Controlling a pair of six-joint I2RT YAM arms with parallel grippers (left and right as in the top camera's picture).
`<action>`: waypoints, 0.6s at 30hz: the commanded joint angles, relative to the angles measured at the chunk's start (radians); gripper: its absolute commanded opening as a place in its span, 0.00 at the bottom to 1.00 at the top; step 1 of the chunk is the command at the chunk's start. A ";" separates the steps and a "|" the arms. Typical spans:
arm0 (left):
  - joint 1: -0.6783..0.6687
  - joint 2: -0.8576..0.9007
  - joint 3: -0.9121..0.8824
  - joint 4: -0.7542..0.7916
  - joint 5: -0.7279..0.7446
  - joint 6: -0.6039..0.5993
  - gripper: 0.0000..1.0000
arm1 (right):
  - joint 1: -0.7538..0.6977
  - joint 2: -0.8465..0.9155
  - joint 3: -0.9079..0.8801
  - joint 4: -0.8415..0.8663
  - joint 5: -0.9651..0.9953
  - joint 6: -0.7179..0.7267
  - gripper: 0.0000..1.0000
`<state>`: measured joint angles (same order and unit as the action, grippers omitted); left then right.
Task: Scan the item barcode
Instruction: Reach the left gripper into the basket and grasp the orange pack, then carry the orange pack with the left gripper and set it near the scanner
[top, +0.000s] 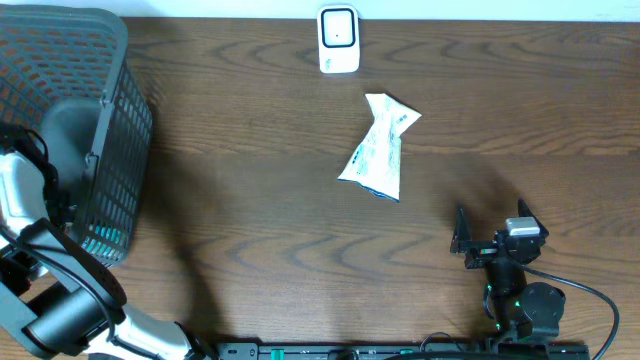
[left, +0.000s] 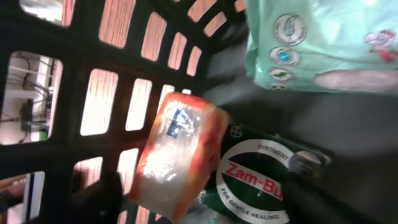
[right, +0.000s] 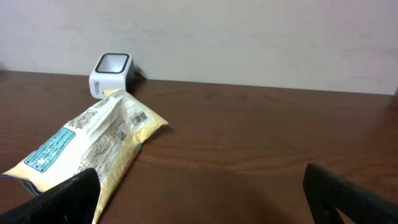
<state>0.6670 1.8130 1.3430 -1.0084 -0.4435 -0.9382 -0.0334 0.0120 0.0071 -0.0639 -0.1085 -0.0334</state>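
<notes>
Black and blurred, the 2 fingers (left: 93, 199) of the left gripper (left: 208, 202) stand spread wide inside the basket (left: 81, 37), pinching nothing that can be made out. Between them lies an orange packet (left: 177, 152) with a clear window, tilted and close against the left-hand finger; whether they touch I cannot tell. Just beside the packet, toward the other finger, sits a green tin (left: 255, 180) lettered "Zam-Bu", partly under the packet's edge. Past the tin, further ahead of this gripper, lies a mint-green pack (left: 317, 43) with round emblems, and the dark lattice wall rises just behind the packet. From overhead the left arm reaches down into the basket at the table's left end, the gripper itself hidden there. The right gripper (right: 205, 199) hovers low over the wooden table (right: 261, 137), its 2 fingers fully parted with only bare wood between them. Ahead of it and to its left lies a cream pouch (right: 93, 146), crumpled, a barcode showing on its upper face near the far end. Beyond the pouch, apart from it in the overhead view, a white scanner (right: 112, 74) stands at the table's far edge by the wall
</notes>
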 joint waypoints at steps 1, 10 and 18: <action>0.011 0.029 -0.014 -0.003 -0.010 -0.006 0.76 | -0.006 -0.006 -0.002 -0.004 -0.006 0.010 0.99; 0.011 0.072 -0.014 0.001 -0.010 -0.002 0.35 | -0.006 -0.006 -0.002 -0.004 -0.006 0.010 0.99; 0.011 0.045 0.023 -0.034 -0.010 0.002 0.07 | -0.006 -0.006 -0.002 -0.004 -0.006 0.010 0.99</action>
<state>0.6735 1.8763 1.3346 -1.0187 -0.4438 -0.9386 -0.0334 0.0120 0.0071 -0.0635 -0.1085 -0.0334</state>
